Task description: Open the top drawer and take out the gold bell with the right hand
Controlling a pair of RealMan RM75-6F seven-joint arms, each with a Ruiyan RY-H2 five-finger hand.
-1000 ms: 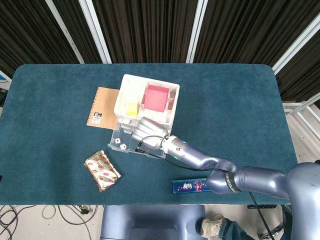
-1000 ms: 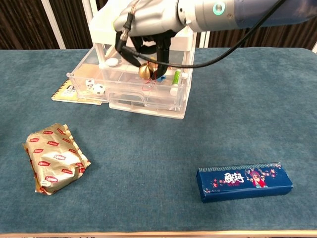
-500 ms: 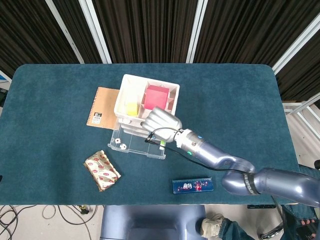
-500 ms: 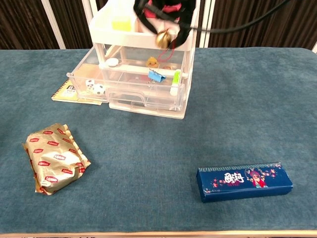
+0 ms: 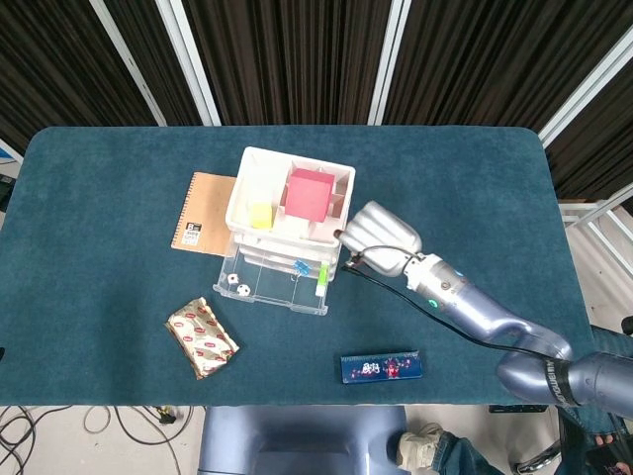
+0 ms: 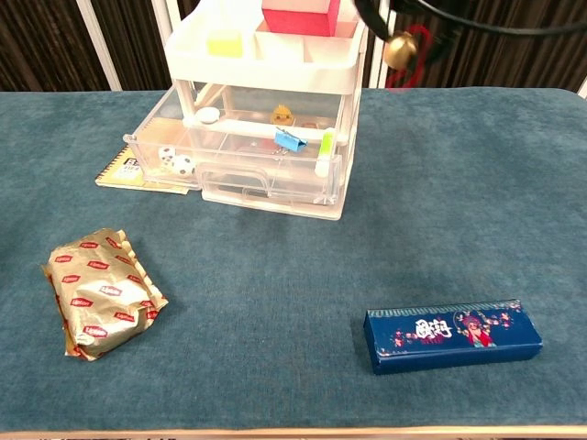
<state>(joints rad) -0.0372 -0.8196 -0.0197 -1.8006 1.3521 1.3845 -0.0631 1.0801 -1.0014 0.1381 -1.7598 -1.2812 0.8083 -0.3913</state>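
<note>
Right robot hand [image 5: 381, 234] holds small round gold bell [image 6: 401, 49] on red cord, raised above teal table [image 5: 475, 198], just right of clear plastic drawer unit [image 6: 275, 101]; top drawer [image 6: 229, 160] open.

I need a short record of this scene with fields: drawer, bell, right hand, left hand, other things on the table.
drawer: top drawer pulled open, toy soccer balls and a blue clip inside
bell: gold bell out of the drawer, in the air to the right of the drawer unit
right hand: right hand holds the bell
left hand: not in view
other things: notebook, foil packet, blue box
</note>
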